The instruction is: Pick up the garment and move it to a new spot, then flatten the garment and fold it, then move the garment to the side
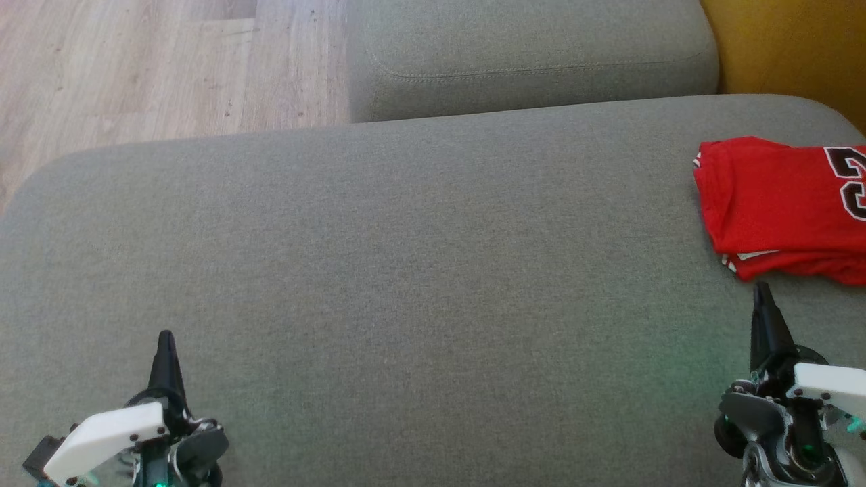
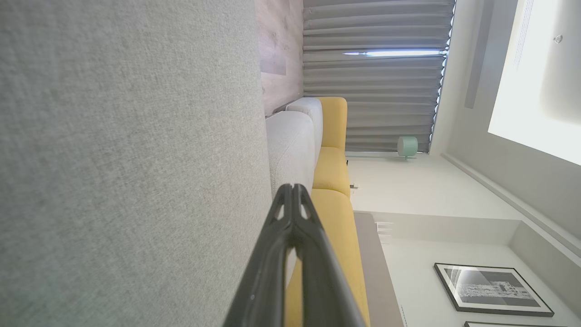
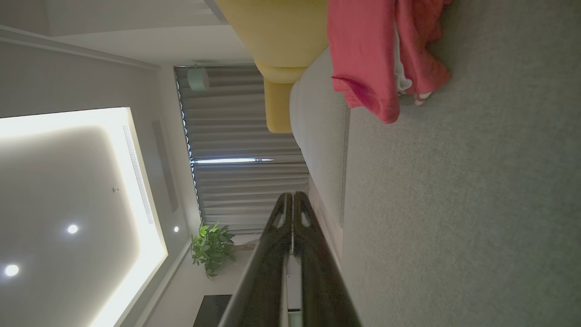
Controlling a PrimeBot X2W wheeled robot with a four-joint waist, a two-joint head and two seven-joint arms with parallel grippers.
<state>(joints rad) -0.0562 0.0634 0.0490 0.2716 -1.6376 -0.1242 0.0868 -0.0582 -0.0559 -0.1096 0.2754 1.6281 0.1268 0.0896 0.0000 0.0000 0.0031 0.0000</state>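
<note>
The jersey (image 1: 778,203) lies folded on the grey cushion (image 1: 406,237), far to the right, running past the head view's edge. Its near corner looks loose, with layers and white trim splayed, so a forward push by the right jaws could snag that hem and spill the fold. Those jaws are pressed together and empty, their tip just short of the near hem, not touching. The left jaws, also together and empty, sit well apart from it.

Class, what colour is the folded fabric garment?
Red folded garment, black numeral outlined white; head view.
</note>
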